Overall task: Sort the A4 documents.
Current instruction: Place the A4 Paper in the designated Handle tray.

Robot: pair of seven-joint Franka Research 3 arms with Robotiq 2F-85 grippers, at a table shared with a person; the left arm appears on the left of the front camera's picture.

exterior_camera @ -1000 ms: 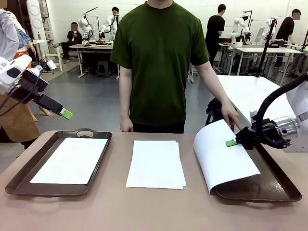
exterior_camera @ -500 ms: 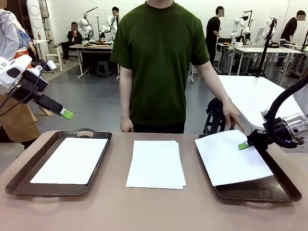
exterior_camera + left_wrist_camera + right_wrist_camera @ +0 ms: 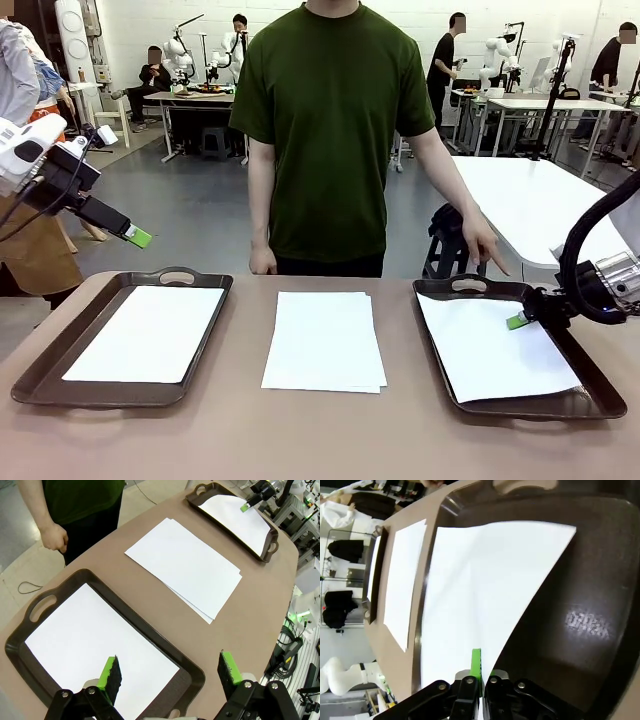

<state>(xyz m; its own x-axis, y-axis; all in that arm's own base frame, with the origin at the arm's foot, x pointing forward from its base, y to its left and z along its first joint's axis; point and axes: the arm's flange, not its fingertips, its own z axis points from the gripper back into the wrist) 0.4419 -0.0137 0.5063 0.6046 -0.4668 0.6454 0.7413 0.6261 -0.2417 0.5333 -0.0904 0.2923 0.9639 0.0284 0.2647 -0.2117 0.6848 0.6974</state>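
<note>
Brown table [image 3: 320, 430], busy lab. The right gripper [image 3: 517, 321] pinches a white sheet [image 3: 490, 350] lying in a dark tray [image 3: 592, 385]; the left gripper [image 3: 138, 236] hangs, jaws apart.

A dark brown handled tray [image 3: 72, 345] is lying at the left end of the brown table [image 3: 320, 435], and another tray [image 3: 598, 375] is lying at the right end. A person in a dark green T-shirt [image 3: 330, 130] is standing at the far edge. A white table [image 3: 520, 200] is standing behind on the right.
</note>
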